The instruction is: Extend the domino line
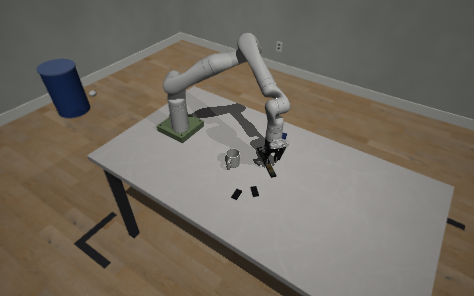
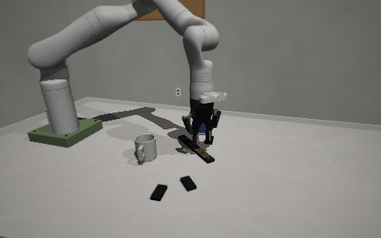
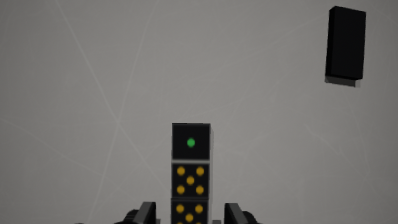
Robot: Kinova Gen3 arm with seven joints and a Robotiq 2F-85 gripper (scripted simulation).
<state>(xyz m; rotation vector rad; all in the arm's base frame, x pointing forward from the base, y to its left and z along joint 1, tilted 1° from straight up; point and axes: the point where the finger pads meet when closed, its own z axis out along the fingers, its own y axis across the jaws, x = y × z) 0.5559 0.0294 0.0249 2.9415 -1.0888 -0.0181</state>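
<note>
A line of face-up dominoes (image 1: 269, 167) (image 2: 196, 149) lies on the table (image 1: 349, 210) right of the mug. Its near end domino (image 3: 190, 155) (image 2: 206, 156) shows one green pip outward and five orange pips inward, touching another five-orange half (image 3: 190, 212). My gripper (image 1: 269, 161) (image 2: 202, 141) (image 3: 190, 216) hangs just above the line with its fingers apart on either side, holding nothing. Two face-down black dominoes (image 1: 236, 194) (image 1: 254, 191) (image 2: 158, 192) (image 2: 188, 183) lie apart nearer the front; one of them shows in the wrist view (image 3: 345, 44) at the top right.
A grey mug (image 1: 232, 159) (image 2: 146, 147) stands left of the line. The arm's green base (image 1: 180, 129) (image 2: 65, 130) sits at the table's back left. A blue barrel (image 1: 64, 88) stands on the floor.
</note>
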